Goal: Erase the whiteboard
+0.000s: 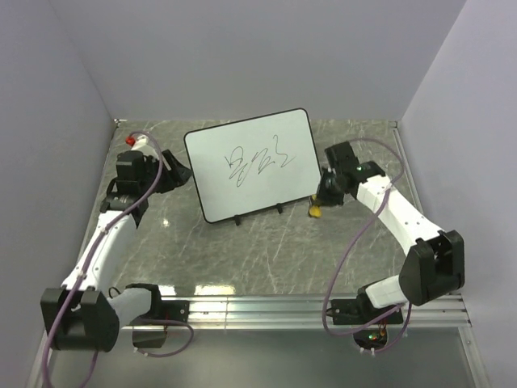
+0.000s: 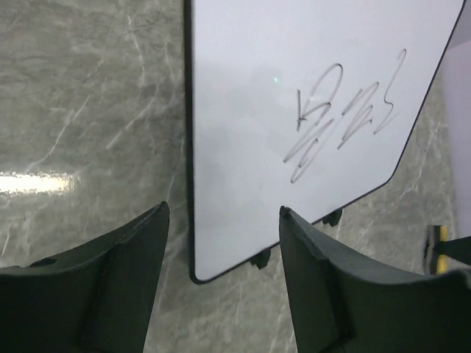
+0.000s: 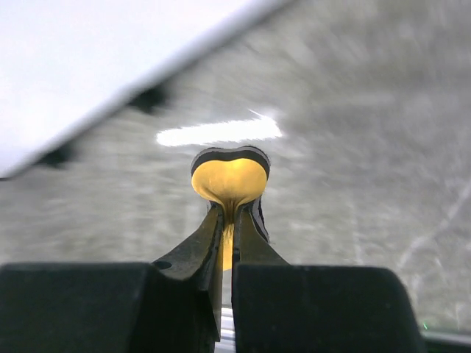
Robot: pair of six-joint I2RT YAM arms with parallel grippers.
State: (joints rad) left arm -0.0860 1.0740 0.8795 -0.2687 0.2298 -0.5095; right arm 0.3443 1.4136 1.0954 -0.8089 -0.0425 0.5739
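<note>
Yellow foam eraser [image 3: 229, 179], black-edged: pinched by its near end in my right gripper [image 3: 227, 220]. The jaws are closed to a sliver on it, and the pad bulges into a rounded head beyond the tips. It hangs low over the grey marble-pattern table [image 1: 266, 259], just beside the board's lower right corner and off the writing face.

Whiteboard [image 1: 250, 164]: mid-table between my two arms, propped at a tilt on two small black feet, face toward my bases.

Left gripper [image 2: 224, 283]: jaws wide apart, nothing held. The board's black rim and one rounded corner show in the gap ahead of the fingers. Whether they touch it I cannot tell.

Writing: one black marker scribble [image 1: 257, 162], centre-right on the face. Looped strokes, no legible word. No brand or label seen anywhere.

Hazards, by my judgement:
- The board stands on its feet alone, so a firm wipe from the right could tip it back or skid it unless the left jaws clamp its edge first.
- The eraser is held by a narrow end, so sideways drag may twist it loose.
</note>
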